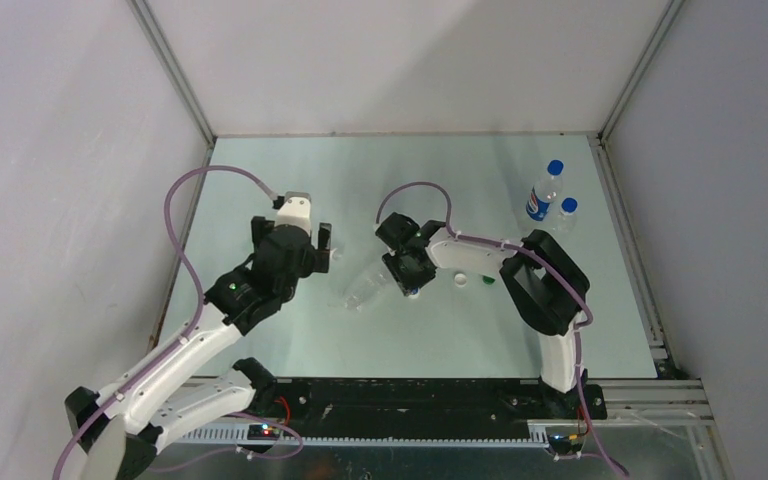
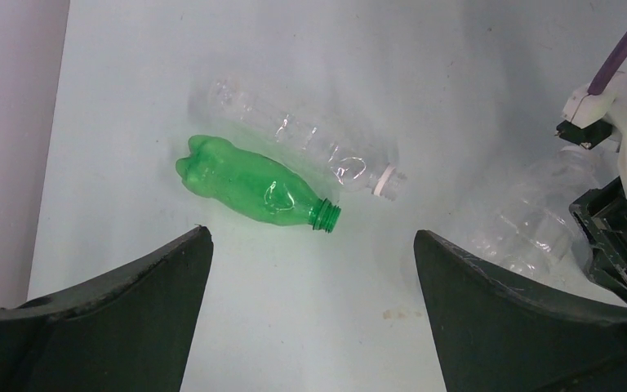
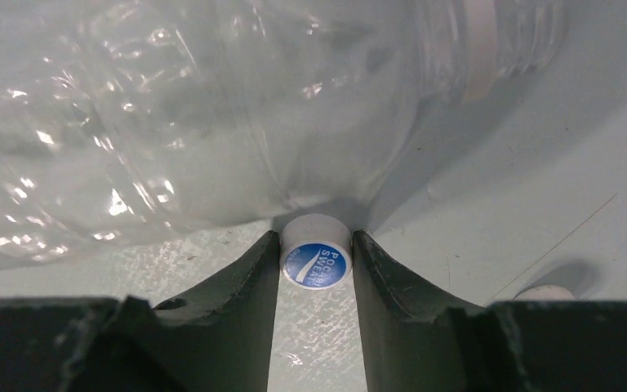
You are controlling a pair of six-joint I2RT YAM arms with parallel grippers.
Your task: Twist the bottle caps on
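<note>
My right gripper (image 3: pixel 316 243) is shut on a white bottle cap with a blue printed top (image 3: pixel 316 260). The cap presses against the side of a clear bottle (image 3: pixel 196 114) that lies on the table; its open neck (image 3: pixel 482 41) points up and to the right. In the top view this gripper (image 1: pixel 410 283) sits at the bottle's (image 1: pixel 368 289) right end. My left gripper (image 2: pixel 312 237) is open and empty above the table. Beyond it lie an uncapped green bottle (image 2: pixel 253 186) and an uncapped clear bottle (image 2: pixel 302 135).
A Pepsi bottle (image 1: pixel 540 198) and a clear bottle (image 1: pixel 566 218) stand capped in blue at the back right. A loose white cap (image 1: pixel 459 281) and a green cap (image 1: pixel 486 281) lie under the right arm. White walls close in the table.
</note>
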